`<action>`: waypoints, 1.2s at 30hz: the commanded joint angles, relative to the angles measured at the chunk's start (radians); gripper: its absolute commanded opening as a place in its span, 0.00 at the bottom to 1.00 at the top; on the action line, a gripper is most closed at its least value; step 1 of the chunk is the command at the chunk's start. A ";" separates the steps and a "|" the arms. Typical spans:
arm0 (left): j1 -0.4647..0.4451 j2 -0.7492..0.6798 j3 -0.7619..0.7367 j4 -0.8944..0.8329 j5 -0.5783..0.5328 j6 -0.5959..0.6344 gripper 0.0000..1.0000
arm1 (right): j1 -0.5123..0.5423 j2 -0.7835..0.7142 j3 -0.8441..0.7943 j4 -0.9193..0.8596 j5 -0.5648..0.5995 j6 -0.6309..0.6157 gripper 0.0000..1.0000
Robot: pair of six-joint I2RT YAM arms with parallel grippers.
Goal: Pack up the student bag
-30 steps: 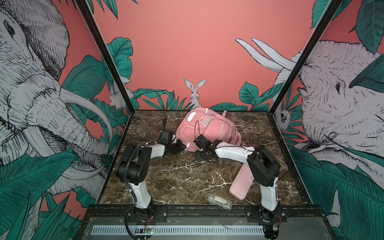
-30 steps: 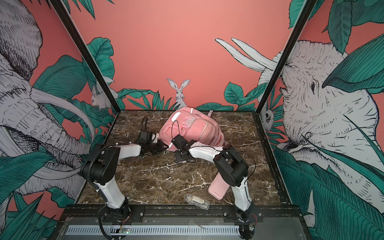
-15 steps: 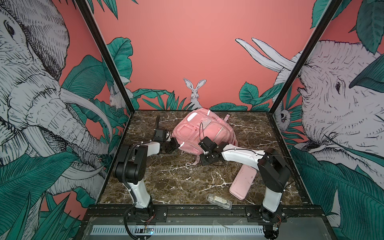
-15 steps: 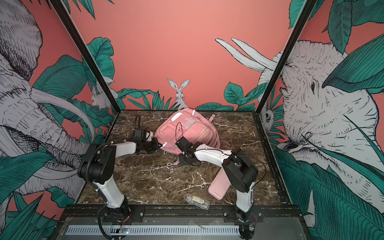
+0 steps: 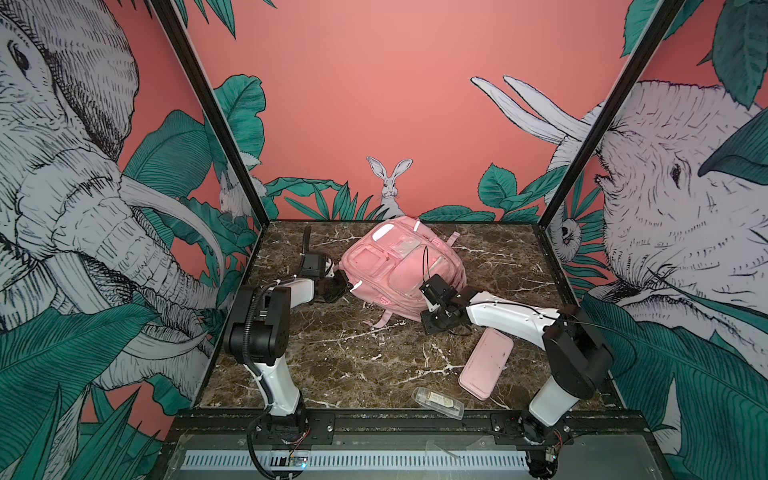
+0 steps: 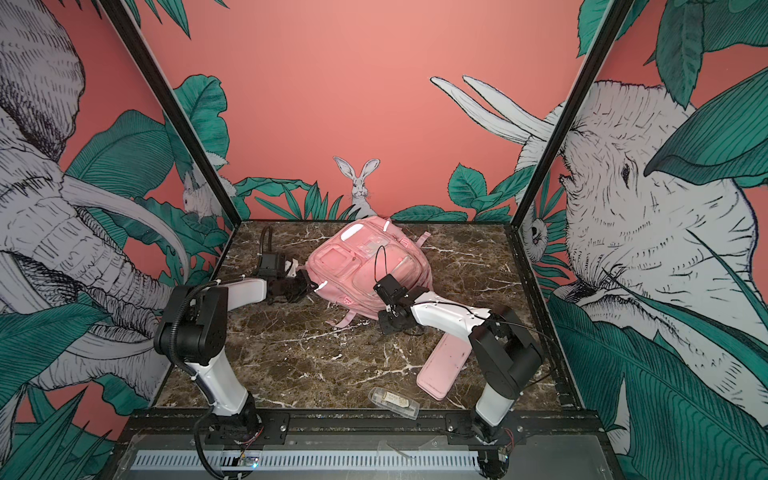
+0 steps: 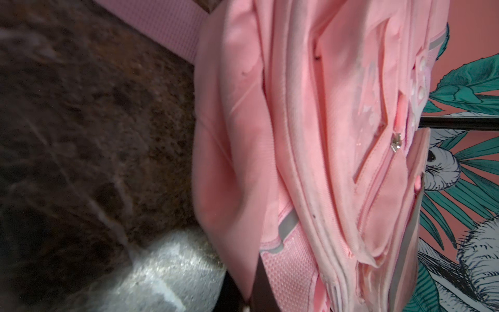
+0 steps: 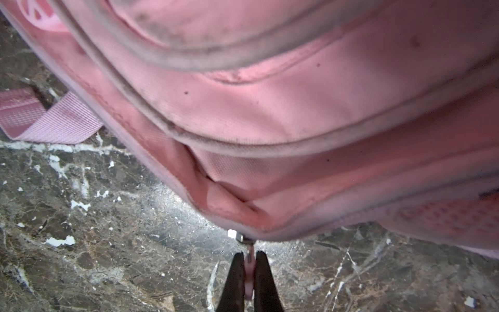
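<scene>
The student bag (image 5: 399, 266) (image 6: 365, 266) is a soft pink backpack lying front-up at the back middle of the marble table. At the bag's left edge, my left gripper (image 5: 345, 286) (image 6: 309, 286) is shut on a fold of its fabric. In the left wrist view the pink cloth (image 7: 310, 135) runs down between the jaws of the left gripper (image 7: 251, 297). My right gripper (image 5: 420, 309) (image 6: 384, 309) sits at the bag's near right edge. The right wrist view shows the right gripper (image 8: 249, 259) shut on a pink zipper pull (image 8: 249, 270) hanging from the bag's lower seam (image 8: 270, 108).
A flat pink pencil case (image 5: 486, 361) (image 6: 444, 363) lies on the table (image 5: 353, 365) under the right forearm. A small clear plastic box (image 5: 437, 402) (image 6: 394, 401) rests near the front edge. A pink strap (image 5: 380, 320) trails from the bag toward the front.
My left gripper has closed on the bag's left edge. The right gripper has drawn toward the front right with the zipper pull, its arm folding in. The bag has shifted a little to the left.
</scene>
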 commanded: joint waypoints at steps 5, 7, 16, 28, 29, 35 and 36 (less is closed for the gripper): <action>0.035 0.015 0.108 0.021 -0.023 0.014 0.11 | 0.040 0.030 0.047 -0.089 -0.030 -0.024 0.00; 0.033 0.001 0.107 0.012 -0.008 0.022 0.30 | 0.060 0.047 0.081 -0.102 -0.029 -0.029 0.00; -0.049 -0.185 -0.055 -0.104 -0.065 0.109 0.74 | 0.125 0.081 0.154 -0.118 -0.033 -0.024 0.00; -0.232 -0.342 -0.230 -0.069 -0.097 0.043 0.78 | 0.189 0.099 0.166 -0.093 -0.023 0.009 0.00; -0.246 -0.334 -0.237 -0.052 -0.095 0.029 0.78 | 0.191 0.100 0.166 -0.090 -0.023 0.009 0.00; -0.321 -0.254 -0.241 0.040 -0.063 -0.075 0.76 | 0.197 0.097 0.166 -0.070 -0.030 0.015 0.00; -0.335 -0.246 -0.239 0.042 -0.068 -0.086 0.75 | 0.197 0.098 0.171 -0.068 -0.033 0.015 0.00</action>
